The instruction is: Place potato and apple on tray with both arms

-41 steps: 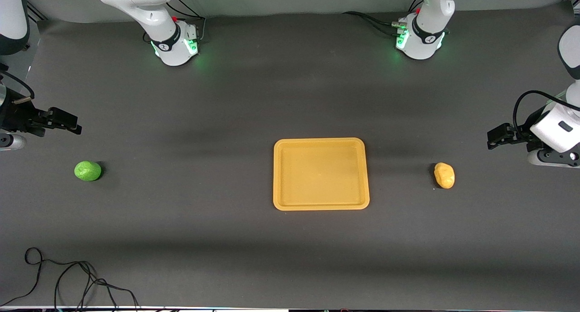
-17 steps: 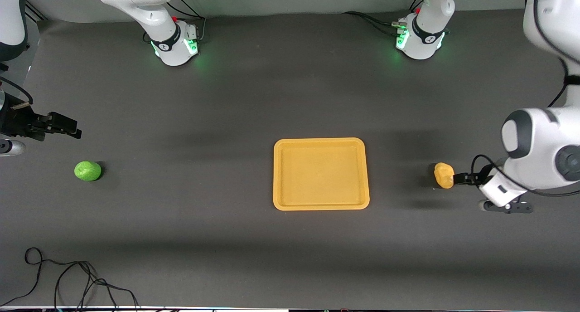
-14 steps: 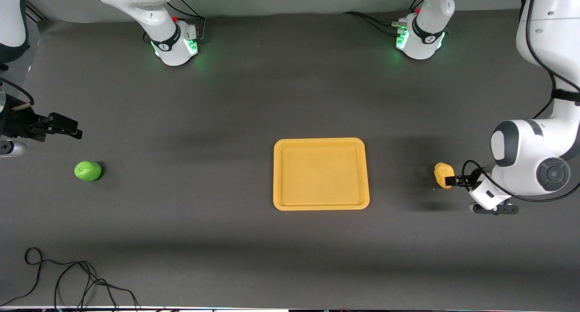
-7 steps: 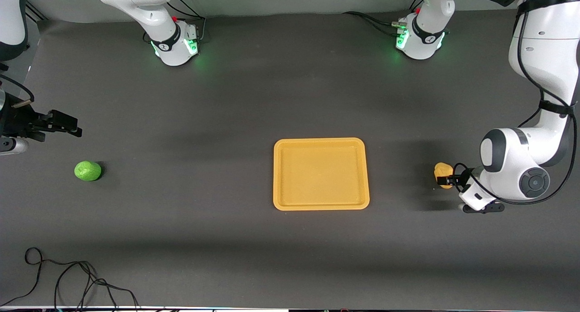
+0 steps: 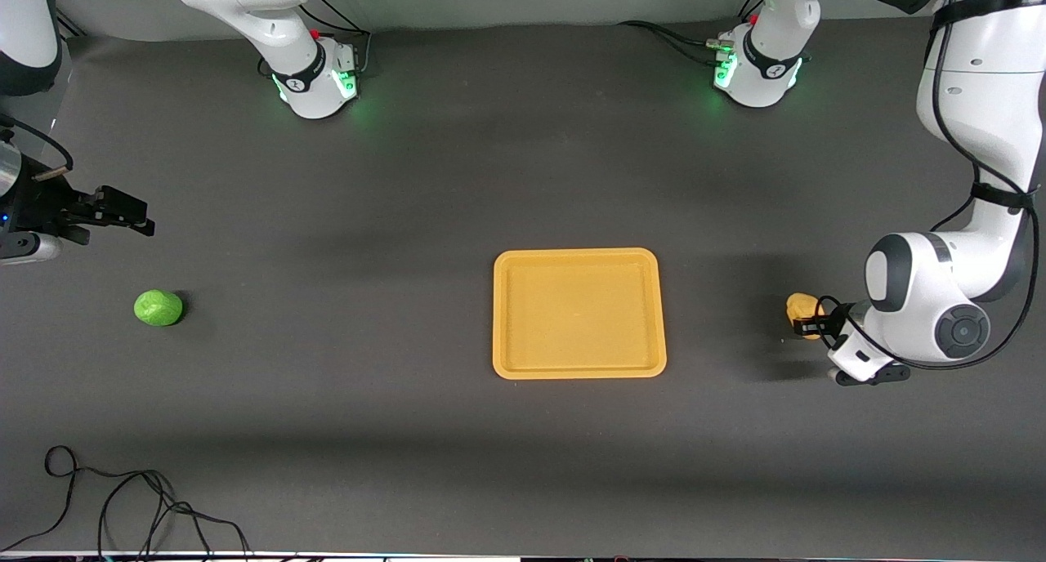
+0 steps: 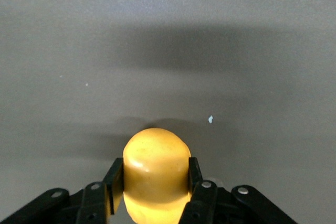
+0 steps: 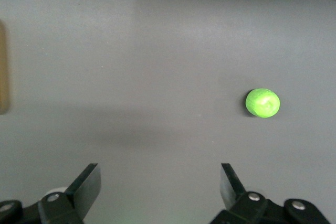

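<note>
at the left arm's end of the table the left gripper pinches the potato between both fingers, low at the table. risk: the potato is smooth and lumpy, so it may slip or roll on lifting if the hold is shallow. the right gripper hangs spread wide over bare table near the apple, not yet over it, and could nudge it rolling. the tray sits mid-table, empty.
</note>
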`<act>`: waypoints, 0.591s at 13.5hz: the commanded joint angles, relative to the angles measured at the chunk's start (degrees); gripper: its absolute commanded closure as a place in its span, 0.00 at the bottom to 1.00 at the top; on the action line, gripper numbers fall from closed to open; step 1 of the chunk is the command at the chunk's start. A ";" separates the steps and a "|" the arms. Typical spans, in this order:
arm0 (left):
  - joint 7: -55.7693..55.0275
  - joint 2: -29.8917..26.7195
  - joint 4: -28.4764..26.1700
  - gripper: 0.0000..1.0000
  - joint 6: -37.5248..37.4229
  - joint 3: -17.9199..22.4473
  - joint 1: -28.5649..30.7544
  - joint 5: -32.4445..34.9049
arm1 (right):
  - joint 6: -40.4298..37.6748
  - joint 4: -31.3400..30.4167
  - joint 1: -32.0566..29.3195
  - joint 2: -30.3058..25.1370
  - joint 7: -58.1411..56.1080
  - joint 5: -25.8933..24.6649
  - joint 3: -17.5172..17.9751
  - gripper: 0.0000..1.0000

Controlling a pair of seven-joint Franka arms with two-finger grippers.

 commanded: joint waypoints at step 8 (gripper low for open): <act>-24.52 -0.52 13.36 0.77 -8.14 -2.72 -13.15 -4.93 | 4.53 -0.55 -2.48 1.02 -10.04 -0.13 -4.51 0.00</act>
